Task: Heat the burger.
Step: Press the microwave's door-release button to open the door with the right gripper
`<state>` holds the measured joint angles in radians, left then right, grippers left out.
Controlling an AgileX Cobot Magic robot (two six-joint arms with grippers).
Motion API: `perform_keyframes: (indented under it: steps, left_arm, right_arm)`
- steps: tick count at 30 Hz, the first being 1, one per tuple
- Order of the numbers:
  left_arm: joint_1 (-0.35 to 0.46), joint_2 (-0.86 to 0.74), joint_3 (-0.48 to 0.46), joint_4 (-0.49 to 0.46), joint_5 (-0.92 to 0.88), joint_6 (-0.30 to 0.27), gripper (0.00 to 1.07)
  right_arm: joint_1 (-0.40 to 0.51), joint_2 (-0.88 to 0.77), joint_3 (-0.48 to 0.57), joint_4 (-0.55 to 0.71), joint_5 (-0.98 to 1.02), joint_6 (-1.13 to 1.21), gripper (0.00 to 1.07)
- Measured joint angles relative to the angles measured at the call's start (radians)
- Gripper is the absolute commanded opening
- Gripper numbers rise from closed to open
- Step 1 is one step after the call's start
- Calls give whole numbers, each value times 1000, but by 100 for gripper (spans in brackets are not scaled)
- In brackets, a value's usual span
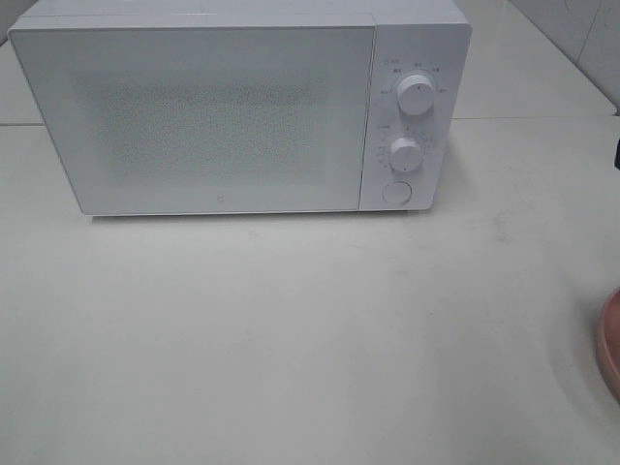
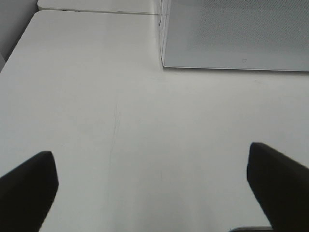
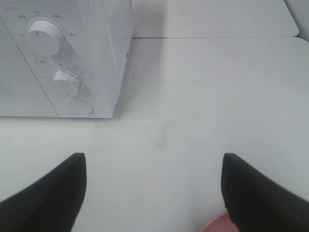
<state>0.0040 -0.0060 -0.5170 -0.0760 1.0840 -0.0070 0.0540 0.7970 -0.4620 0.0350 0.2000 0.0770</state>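
burger: not in view, so heading & long axis cannot tell | pink plate (image 1: 612,339): only rim shows, at right edge of counter (image 1: 291,339), close by right end effector (image 3: 154,191), so right arm prob. nearer | right end effector & left end effector (image 2: 152,183): both wide open, nothing held | microwave (image 1: 223,116): door closed

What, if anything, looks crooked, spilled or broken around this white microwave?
Nothing stands out. The white box-shaped microwave sits level with its door shut, and the pale tabletop shows only faint scuffs. The pink round plate is cut off at the view's right edge, so its contents are hidden.
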Motion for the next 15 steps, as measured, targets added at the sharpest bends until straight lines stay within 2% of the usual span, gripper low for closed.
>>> perform_keyframes:
  steps: [8,10,13,15]
  left_arm:
    - [0,0,0,0,0,0,100]
    - [0,0,0,0,0,0,100]
    - [0,0,0,0,0,0,100]
    - [0,0,0,1,0,0,100]
  right_arm:
    - [0,55,107,-8,-240,0,75]
    - [0,65,153,-8,-398,0,75]
    - [0,73,168,-8,-453,0,75]
    - [0,113,215,-8,-626,0,75]
